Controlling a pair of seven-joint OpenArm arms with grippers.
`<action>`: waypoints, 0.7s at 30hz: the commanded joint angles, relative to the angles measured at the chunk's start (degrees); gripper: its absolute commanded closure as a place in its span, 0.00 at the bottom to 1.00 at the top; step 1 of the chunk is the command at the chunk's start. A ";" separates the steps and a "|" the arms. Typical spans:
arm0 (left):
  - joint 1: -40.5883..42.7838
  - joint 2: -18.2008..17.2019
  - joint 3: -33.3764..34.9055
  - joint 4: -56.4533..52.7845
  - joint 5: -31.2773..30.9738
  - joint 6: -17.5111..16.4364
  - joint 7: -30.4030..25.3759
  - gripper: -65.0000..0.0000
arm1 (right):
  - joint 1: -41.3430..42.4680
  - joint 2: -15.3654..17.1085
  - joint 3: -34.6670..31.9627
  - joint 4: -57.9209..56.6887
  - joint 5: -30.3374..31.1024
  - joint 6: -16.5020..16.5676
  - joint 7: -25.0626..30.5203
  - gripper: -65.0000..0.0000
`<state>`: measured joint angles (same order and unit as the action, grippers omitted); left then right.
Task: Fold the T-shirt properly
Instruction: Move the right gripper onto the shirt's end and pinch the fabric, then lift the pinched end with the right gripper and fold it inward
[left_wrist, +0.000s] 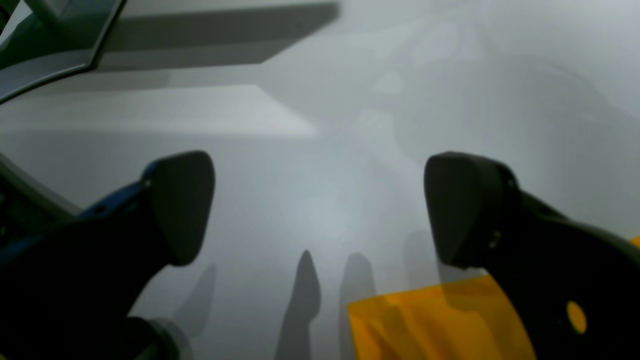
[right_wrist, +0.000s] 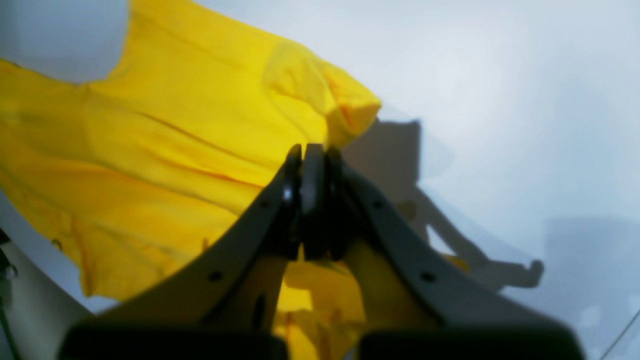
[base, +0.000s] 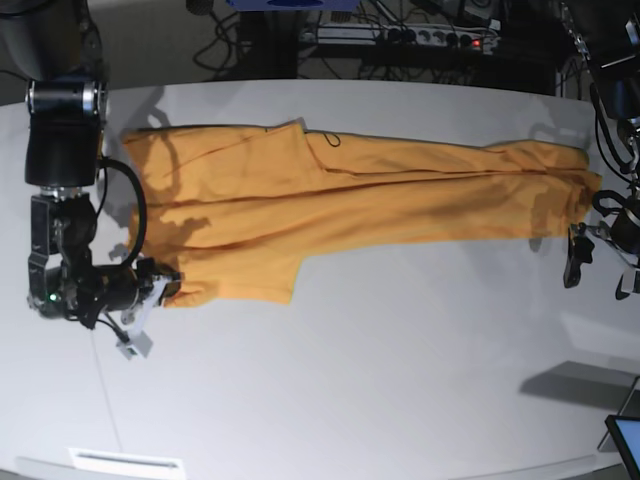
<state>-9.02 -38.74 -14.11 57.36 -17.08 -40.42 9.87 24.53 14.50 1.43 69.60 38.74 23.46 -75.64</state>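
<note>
A: Where does the T-shirt (base: 350, 195) lie?

B: Spread on the white table (base: 400, 380), its long axis running side to side across the base view, from one arm to the other. It is already doubled along its length, I judge, with one sleeve sticking out at the near edge by the right arm.

A: And the jaws?

B: The right gripper (base: 170, 283) is pressed together at that sleeve's corner. In the right wrist view the closed tips (right_wrist: 309, 152) meet right at the yellow cloth, and more cloth shows beneath them, so I read it as pinching the T-shirt. The left gripper (left_wrist: 320, 210) stands wide apart, holding nothing, with bare table between its pads.

A: Which way is the cloth from the left one?

B: Just beside it: a corner of the T-shirt (left_wrist: 435, 320) lies low in the left wrist view, nearer the right-hand pad (left_wrist: 457, 210), not between the two. So the right arm has the cloth and the left must shift over to take its end.

A: Anything unclear?

B: Both wrist views are blurred. The actual pinch is hidden by the fingers, and the left gripper is half cut off at the edge of the base view
</note>
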 joint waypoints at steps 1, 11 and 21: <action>-0.87 -1.92 -0.44 0.88 -1.07 0.42 -1.38 0.00 | 1.53 0.31 0.19 3.06 1.39 0.14 0.52 1.00; -0.96 -1.83 -0.44 0.88 -1.07 0.42 -1.38 0.00 | -3.39 0.31 0.19 11.32 1.48 0.14 -0.72 1.00; -1.31 -2.09 5.89 0.44 -1.07 0.42 -1.38 0.00 | -7.61 0.31 0.19 21.78 1.57 0.14 -0.89 1.00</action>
<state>-9.32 -39.16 -7.66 57.10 -17.02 -40.01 9.85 15.81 14.22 1.37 90.59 39.88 23.53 -77.06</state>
